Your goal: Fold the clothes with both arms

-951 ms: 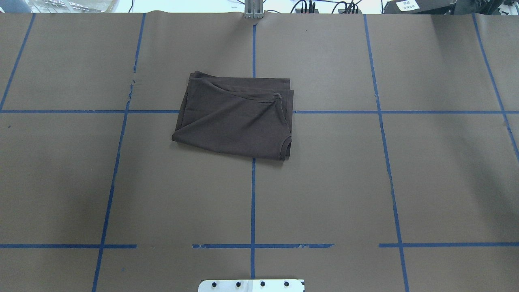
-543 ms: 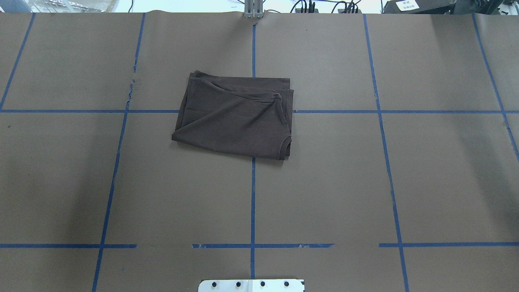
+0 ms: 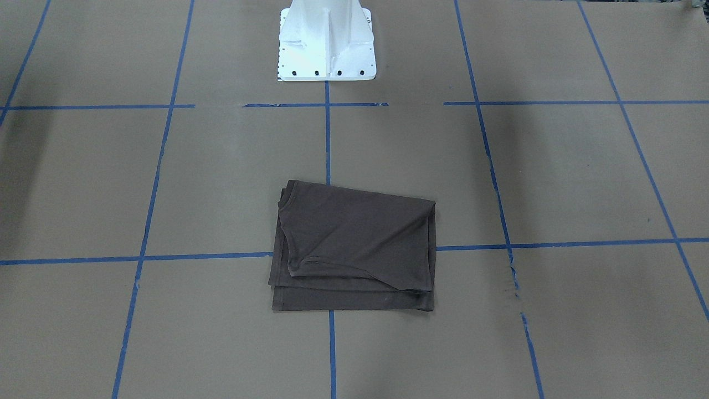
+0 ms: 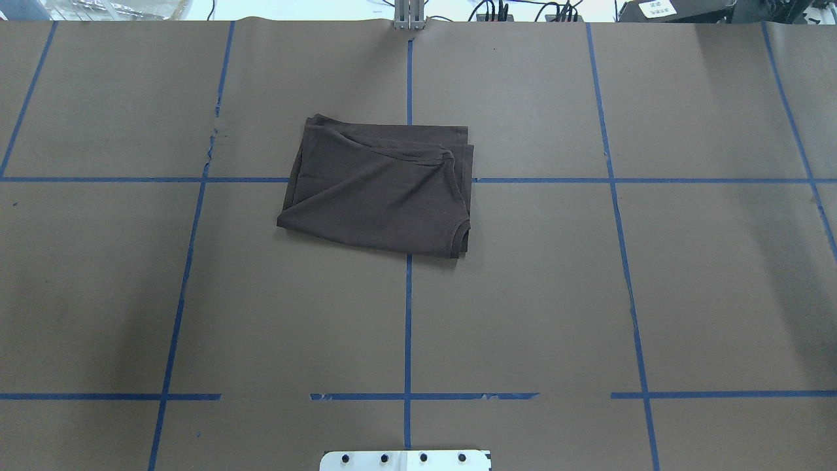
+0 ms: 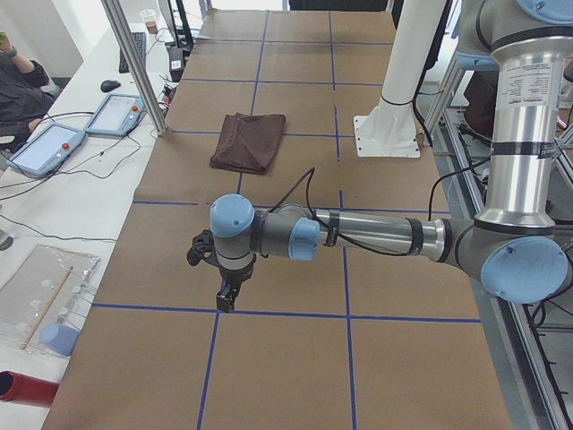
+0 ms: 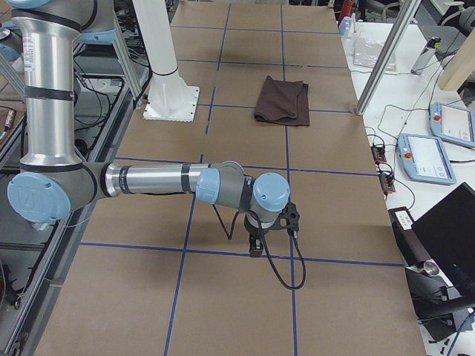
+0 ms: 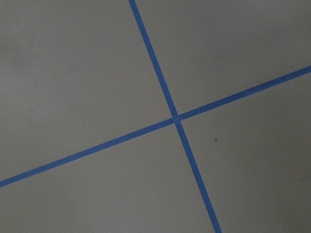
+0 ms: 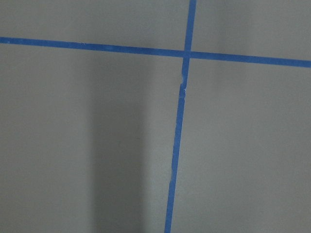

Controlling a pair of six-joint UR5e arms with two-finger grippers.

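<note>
The dark brown T-shirt (image 4: 379, 190) lies folded mid-table, over crossing blue tape lines (image 4: 408, 314), well apart from me. My left gripper (image 5: 226, 297) and right gripper (image 6: 254, 248) point down at the table (image 4: 686, 281) with nothing visibly held. How far their jaws are open I cannot tell.

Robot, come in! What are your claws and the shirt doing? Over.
Left claw and right claw point down over the table, away from the T-shirt; open or shut unclear. T-shirt lies folded, untouched. Nothing on it.
</note>
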